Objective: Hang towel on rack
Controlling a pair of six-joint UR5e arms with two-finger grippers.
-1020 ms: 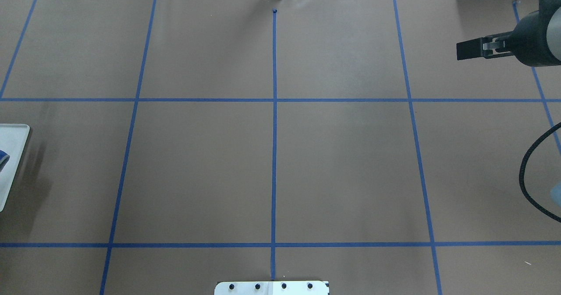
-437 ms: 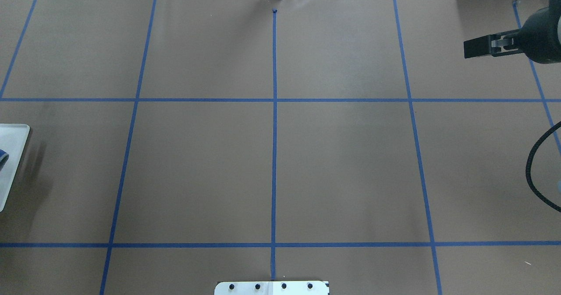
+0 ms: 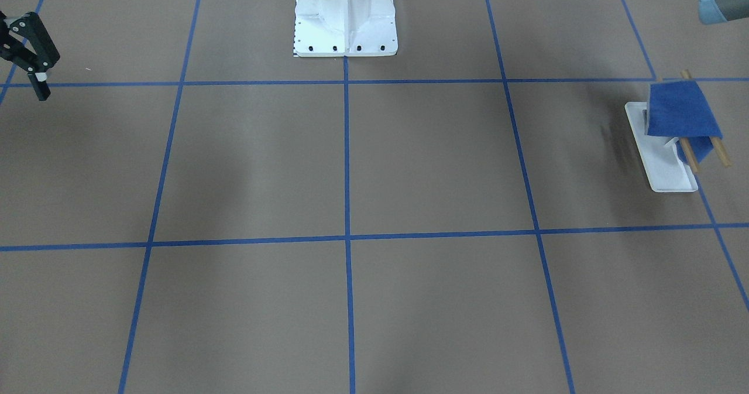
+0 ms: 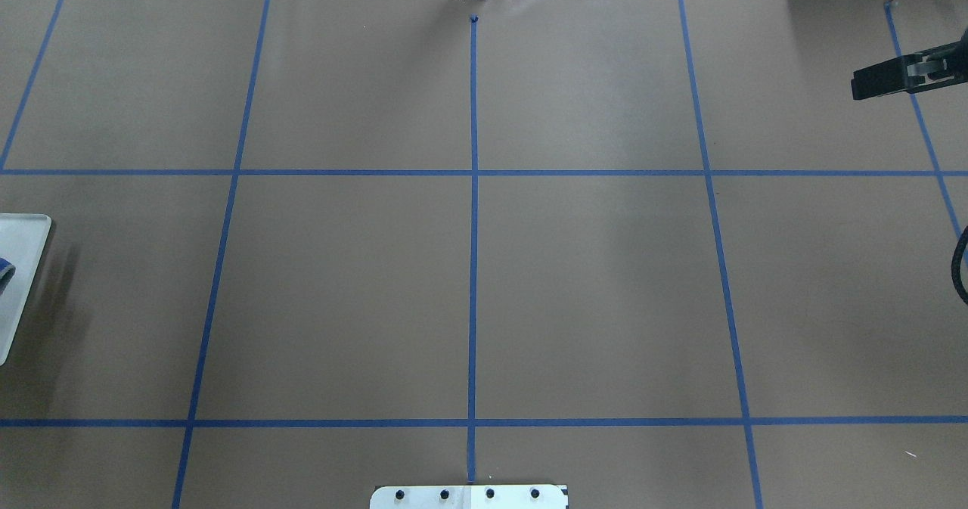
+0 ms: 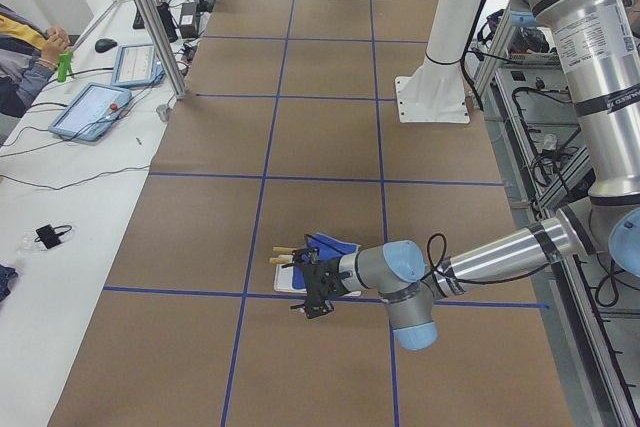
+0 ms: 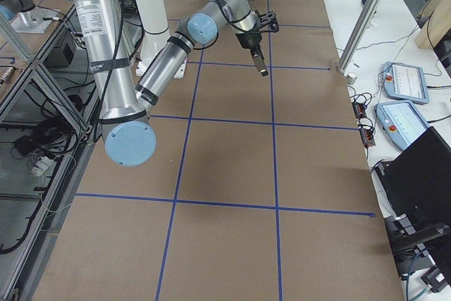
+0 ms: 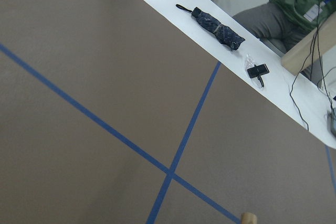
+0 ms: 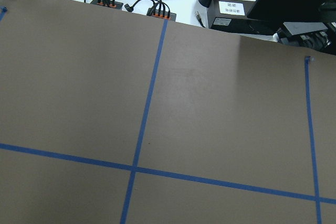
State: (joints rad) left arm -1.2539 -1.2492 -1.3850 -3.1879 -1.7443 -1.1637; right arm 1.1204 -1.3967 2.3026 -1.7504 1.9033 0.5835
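Note:
The royal-blue towel (image 3: 681, 113) hangs draped over the two wooden dowel bars of the rack (image 3: 664, 168), which stands at the table's end on my left. It also shows in the exterior left view (image 5: 338, 247), and as a blue sliver in the overhead view (image 4: 4, 271) beside the rack's white base (image 4: 21, 267). My left gripper (image 5: 315, 304) hovers just beside the rack, apart from the towel; it is wide open. My right gripper (image 4: 858, 87) is open and empty, high at the far right of the table.
The large white bolted pedestal (image 3: 345, 19) stands at the robot's side, mid-table. A dowel tip (image 7: 248, 217) shows at the bottom of the left wrist view. A folded umbrella (image 7: 218, 27) lies on the white side table. Tablets (image 5: 90, 109) and a seated operator are beyond the far edge.
My right gripper has drawn away to the right, nearly out of the overhead view. The rack and the towel have not moved.

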